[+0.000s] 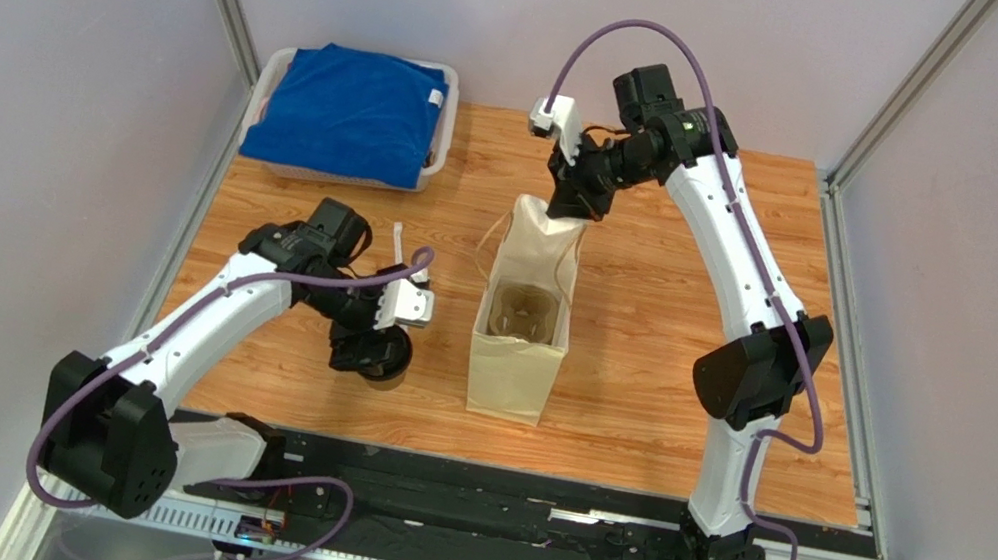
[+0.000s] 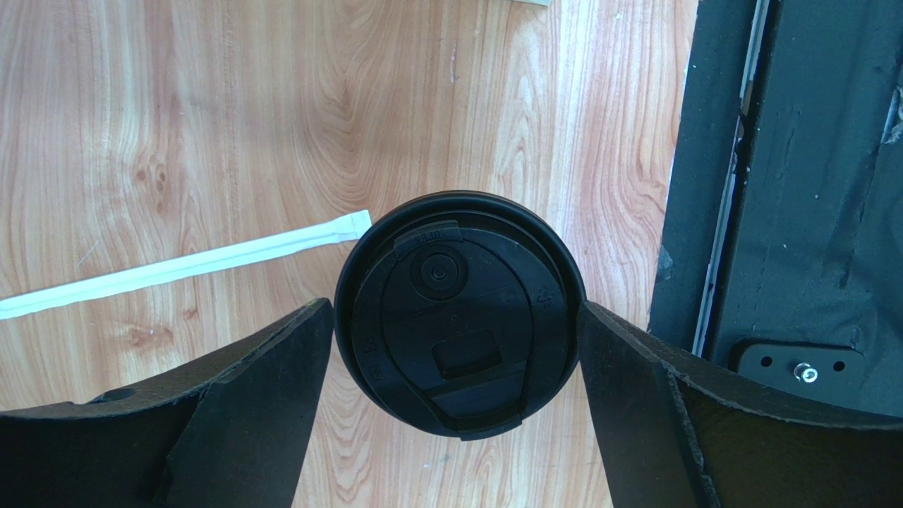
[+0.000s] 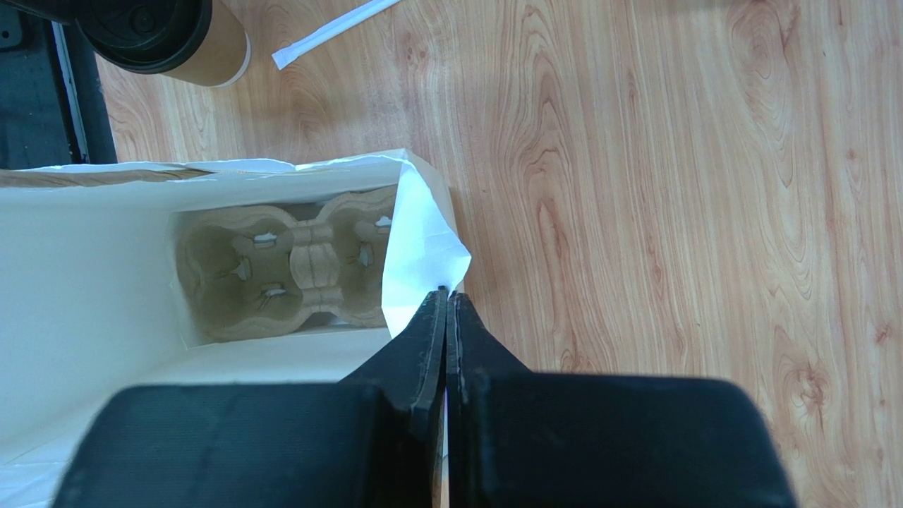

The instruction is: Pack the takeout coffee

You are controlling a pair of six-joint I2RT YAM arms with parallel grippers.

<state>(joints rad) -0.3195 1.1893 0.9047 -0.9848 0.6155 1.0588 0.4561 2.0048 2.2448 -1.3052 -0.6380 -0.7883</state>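
Both grip at the desk (image 1: 633, 333): left pincer (image 2: 456, 314) clasps the takeout coffee (image 2: 458, 349), right pincer (image 3: 447, 302) pinches the paper bag (image 3: 424, 228) rim.

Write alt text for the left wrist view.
Top-down on the takeout coffee, its black lid filling the centre, with the jaws of the left gripper close on either side. A white straw lies beside it on the wooden table.
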